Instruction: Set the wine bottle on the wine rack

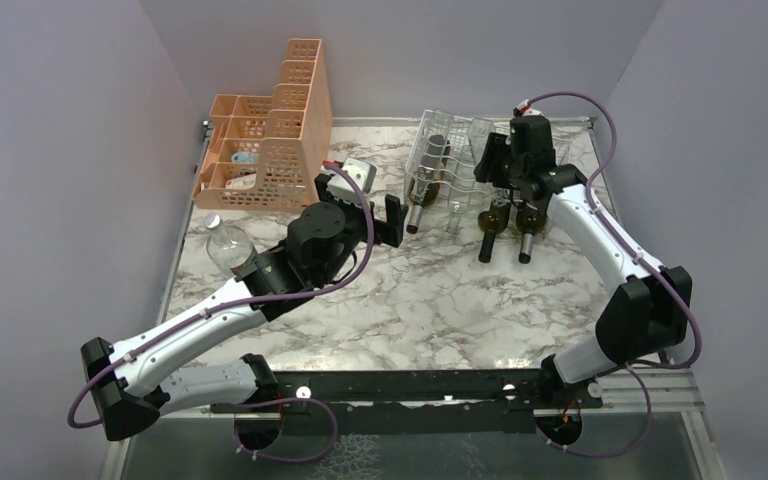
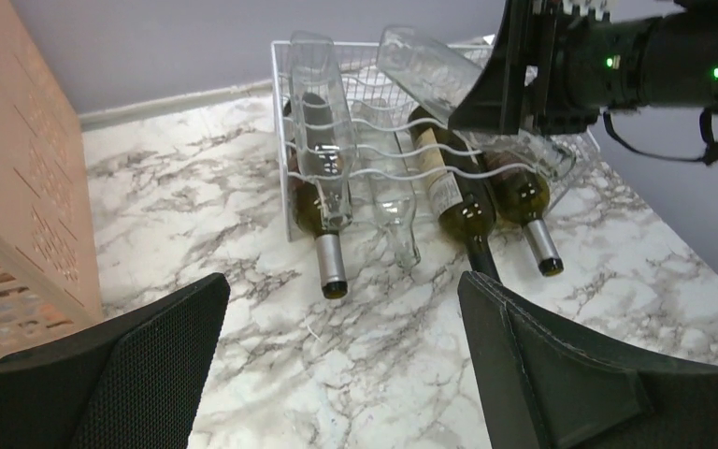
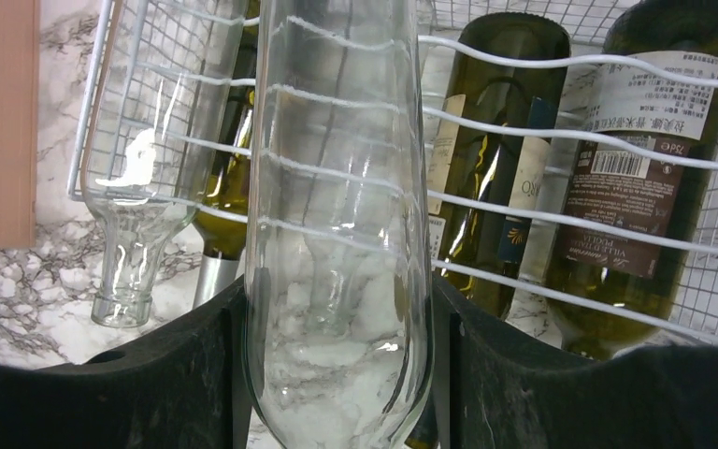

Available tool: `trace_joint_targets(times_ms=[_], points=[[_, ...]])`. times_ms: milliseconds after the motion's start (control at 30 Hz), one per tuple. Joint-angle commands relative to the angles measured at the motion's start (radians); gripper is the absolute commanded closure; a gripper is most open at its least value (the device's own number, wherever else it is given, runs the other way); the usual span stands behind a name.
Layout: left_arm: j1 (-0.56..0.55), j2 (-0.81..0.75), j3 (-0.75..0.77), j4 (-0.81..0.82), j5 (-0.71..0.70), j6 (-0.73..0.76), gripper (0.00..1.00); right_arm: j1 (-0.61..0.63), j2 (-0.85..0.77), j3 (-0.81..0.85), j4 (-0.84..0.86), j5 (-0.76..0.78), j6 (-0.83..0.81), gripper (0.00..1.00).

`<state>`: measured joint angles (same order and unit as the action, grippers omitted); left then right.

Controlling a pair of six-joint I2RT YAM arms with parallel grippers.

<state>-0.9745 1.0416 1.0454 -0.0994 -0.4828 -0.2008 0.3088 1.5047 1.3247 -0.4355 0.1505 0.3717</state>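
The right fingers, closed halfway, grip a clear wine bottle from both sides and hold it tilted over the wine rack. Dark bottles lie in the rack, necks jutting past its near edge. The left fingers hang spread wide and empty before the rack, with bare marble worktop between.

Both arms share one build: glossy white link shells joined by bulky black joint housings. The left arm sits at seven o'clock in the overhead view, the right arm at five o'clock. A mauve cable loops along each. The left pincer has matt black fingers with mesh-textured faces. Green lights glow on the right wrist.
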Motion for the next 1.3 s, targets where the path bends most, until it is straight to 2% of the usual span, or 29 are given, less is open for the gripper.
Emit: trace_joint_targets(times_ms=[0, 433, 1000, 1133, 1267], points=[[0.004, -0.018, 0.030, -0.079, 0.060, -0.040, 0.01, -0.028, 0.030, 0.088, 0.082, -0.130, -0.030, 0.99], [0.006, -0.047, 0.019, -0.092, 0.049, 0.007, 0.01, -0.031, 0.144, 0.145, 0.091, -0.085, 0.022, 0.99], [0.006, -0.017, 0.014, -0.084, 0.051, 0.018, 0.01, -0.031, 0.194, 0.076, 0.221, 0.007, 0.073, 0.88], [0.006, -0.012, 0.014, -0.085, 0.050, 0.020, 0.01, -0.031, 0.213, 0.077, 0.222, 0.017, 0.096, 0.79], [0.007, -0.008, 0.014, -0.085, 0.048, 0.021, 0.01, -0.031, 0.229, 0.075, 0.210, 0.014, 0.115, 0.62]])
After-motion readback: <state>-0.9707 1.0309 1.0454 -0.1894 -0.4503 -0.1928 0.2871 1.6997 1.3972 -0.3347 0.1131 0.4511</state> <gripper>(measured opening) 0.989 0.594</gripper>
